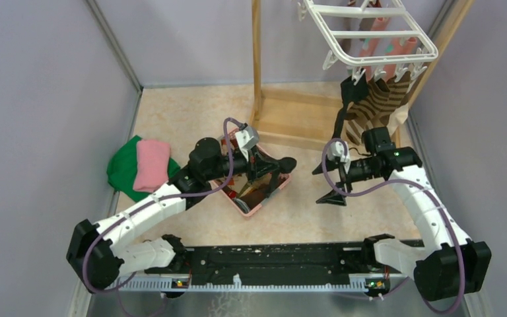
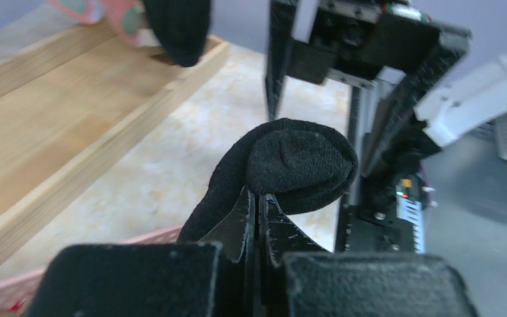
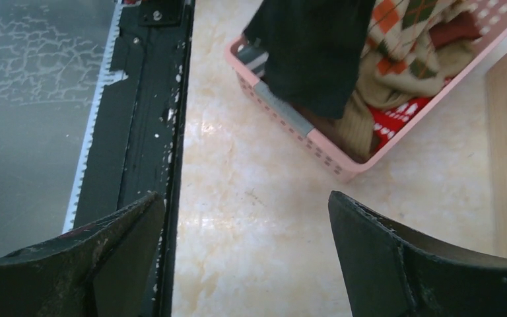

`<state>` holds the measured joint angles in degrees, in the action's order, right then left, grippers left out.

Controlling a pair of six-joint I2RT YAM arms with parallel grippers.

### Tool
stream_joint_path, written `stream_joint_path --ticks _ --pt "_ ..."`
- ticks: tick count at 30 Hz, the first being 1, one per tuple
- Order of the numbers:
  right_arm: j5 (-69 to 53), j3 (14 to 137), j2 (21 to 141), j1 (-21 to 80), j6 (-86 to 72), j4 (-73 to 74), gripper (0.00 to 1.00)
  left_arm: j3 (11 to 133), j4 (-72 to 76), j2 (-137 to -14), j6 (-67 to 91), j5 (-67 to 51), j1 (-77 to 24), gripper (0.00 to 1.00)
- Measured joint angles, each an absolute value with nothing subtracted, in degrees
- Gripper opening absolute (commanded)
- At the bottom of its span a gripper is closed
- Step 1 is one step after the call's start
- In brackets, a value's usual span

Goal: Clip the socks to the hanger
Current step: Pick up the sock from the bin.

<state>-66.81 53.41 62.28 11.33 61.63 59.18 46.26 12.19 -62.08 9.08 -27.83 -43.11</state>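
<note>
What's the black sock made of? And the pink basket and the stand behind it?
Black sock: soft knit fabric, matte and slightly fuzzy; it folds over limply.
Basket: looks like pink plastic, smooth, with moulded grid holes.
Stand: probably bare wood, pale with faint grain lines.

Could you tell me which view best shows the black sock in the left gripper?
Left wrist: the black sock fills the centre, pinched in the shut left gripper. Top external shows only a small dark tip; right wrist shows dark fabric hanging over the pink basket.
</note>
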Motion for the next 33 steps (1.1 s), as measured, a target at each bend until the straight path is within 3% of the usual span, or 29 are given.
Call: stream_joint_path --ticks 10,19,23,26,28,31,33 --pt "-75.9 63.8 62.2 9.2 73.9 68.7 0.92 44.7 36.6 -70.9 23.7 -47.3 -42.9 0.00" --pt "-78.3 53.7 62.9 11.2 68.7 60.8 0.89 45.7 73.5 -85.9 49.5 -55.4 -42.9 0.00" --pt "-77.4 51.6 62.9 12.3 63.0 55.2 0.84 50.5 80.5 -93.8 60.3 -57.1 -42.9 0.00" --pt "-76.8 51.0 63.1 13.4 59.4 51.2 0.71 53.6 82.0 -97.7 66.4 -57.9 -42.8 0.00" --pt "-76.3 50.9 63.4 14.1 57.9 49.4 0.57 54.5 82.2 -98.6 68.8 -58.1 -42.8 0.00" --pt "-75.6 50.9 63.5 14.5 56.3 48.1 0.19 55.1 83.0 -98.7 70.3 -58.4 -42.8 0.00" --pt "-75.3 50.9 63.5 14.6 55.7 47.7 0.01 55.4 83.4 -98.6 70.7 -58.6 -42.5 0.00"
